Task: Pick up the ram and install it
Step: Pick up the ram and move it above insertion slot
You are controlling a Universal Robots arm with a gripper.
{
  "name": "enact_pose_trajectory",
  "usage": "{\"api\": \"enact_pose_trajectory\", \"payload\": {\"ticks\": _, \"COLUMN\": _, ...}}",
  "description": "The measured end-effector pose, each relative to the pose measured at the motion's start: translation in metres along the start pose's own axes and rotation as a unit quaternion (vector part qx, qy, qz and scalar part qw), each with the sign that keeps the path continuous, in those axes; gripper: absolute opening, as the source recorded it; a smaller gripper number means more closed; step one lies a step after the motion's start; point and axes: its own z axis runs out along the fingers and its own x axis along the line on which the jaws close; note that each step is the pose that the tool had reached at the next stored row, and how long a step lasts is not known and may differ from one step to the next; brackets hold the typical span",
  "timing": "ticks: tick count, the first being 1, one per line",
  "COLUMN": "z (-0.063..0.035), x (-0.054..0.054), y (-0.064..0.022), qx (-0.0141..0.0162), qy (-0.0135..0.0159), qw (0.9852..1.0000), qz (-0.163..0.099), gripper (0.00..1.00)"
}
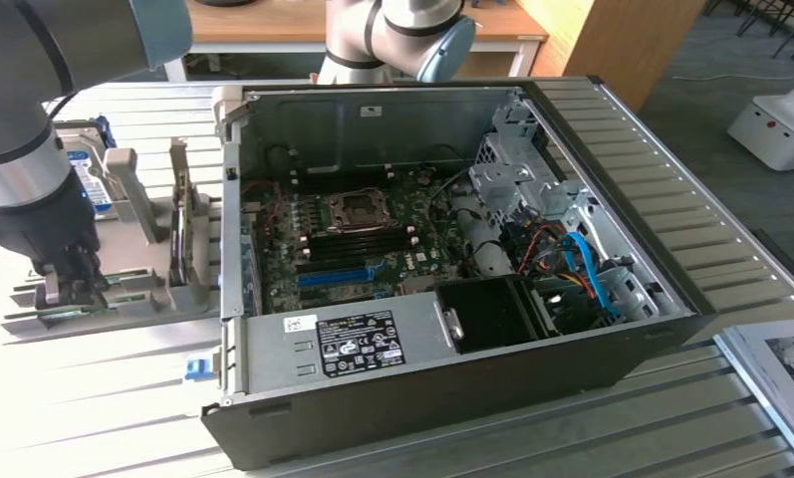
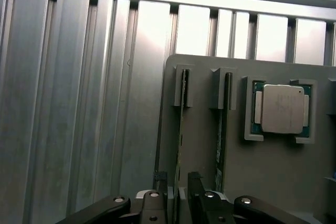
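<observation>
Wrist view: your open fingers [image 2: 195,187] are straddling the ram [image 2: 182,124], standing on edge in the gray holder [image 2: 199,145] at the exterior view's left. You are doing the pick-up, which I think is asking for a square, gentle closing.

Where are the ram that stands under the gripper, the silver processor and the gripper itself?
ram [image 2: 181,129]: wrist view, on its thin green edge, halfway along.
silver processor [image 2: 282,108]: wrist view, middle of its metal lid.
gripper [image 2: 177,183]: wrist view, midway between its fingertips.
</observation>
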Motion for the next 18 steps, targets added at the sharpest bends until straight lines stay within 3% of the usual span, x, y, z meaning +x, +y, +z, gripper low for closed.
{"api": "enact_pose_trajectory", "payload": {"ticks": 18, "z": 0.012, "x": 0.0, "y": -0.0005, "qx": -0.0001, "qy": 0.0001, "qw": 1.0, "qz": 0.0, "gripper": 0.3}}
